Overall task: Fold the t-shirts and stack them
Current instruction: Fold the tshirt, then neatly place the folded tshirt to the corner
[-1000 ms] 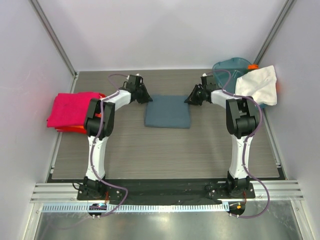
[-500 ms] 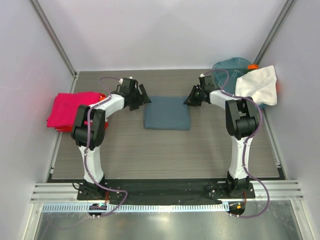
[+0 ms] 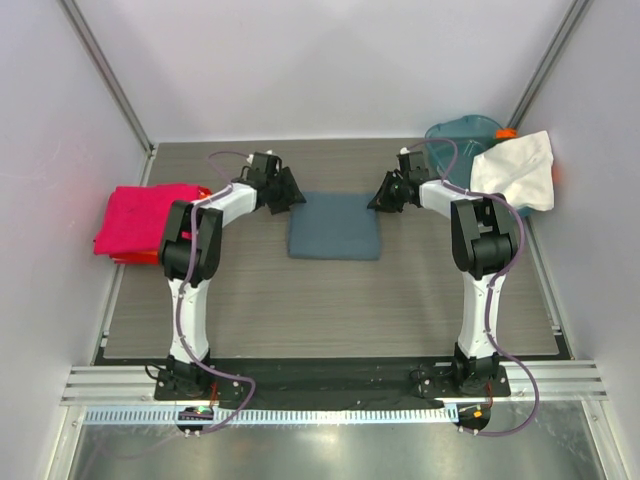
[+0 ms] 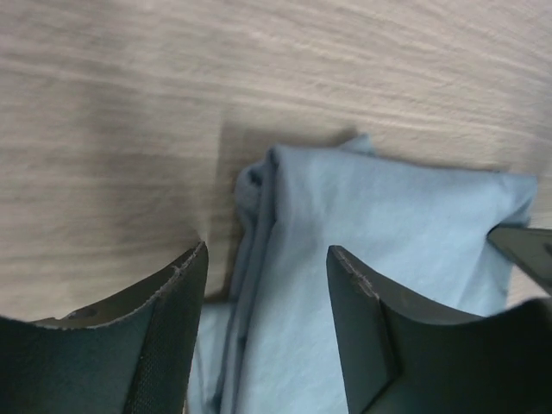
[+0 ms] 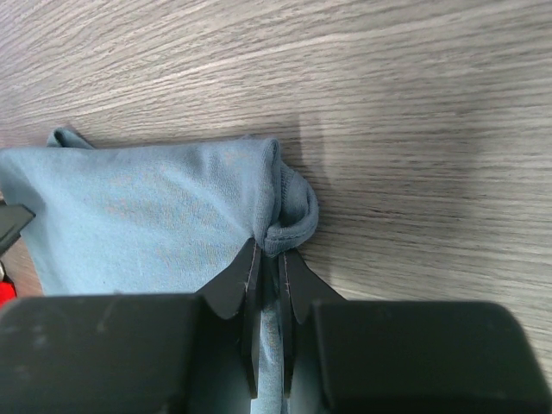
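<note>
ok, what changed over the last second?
Left gripper let go of the far-left corner of the blue-grey t-shirt, swung out briefly, and now stands open at it. Right gripper stays shut on the far-right corner. The pink t-shirt and white t-shirt have not moved.

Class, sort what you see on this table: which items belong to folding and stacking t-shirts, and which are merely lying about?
Job: blue-grey shirt, pink shirt, orange-red shirt, white shirt.
Lying about: teal tub.

Bright, even light lays soft shadows beside the blue-grey t-shirt; the left wrist view is slightly blurred.
</note>
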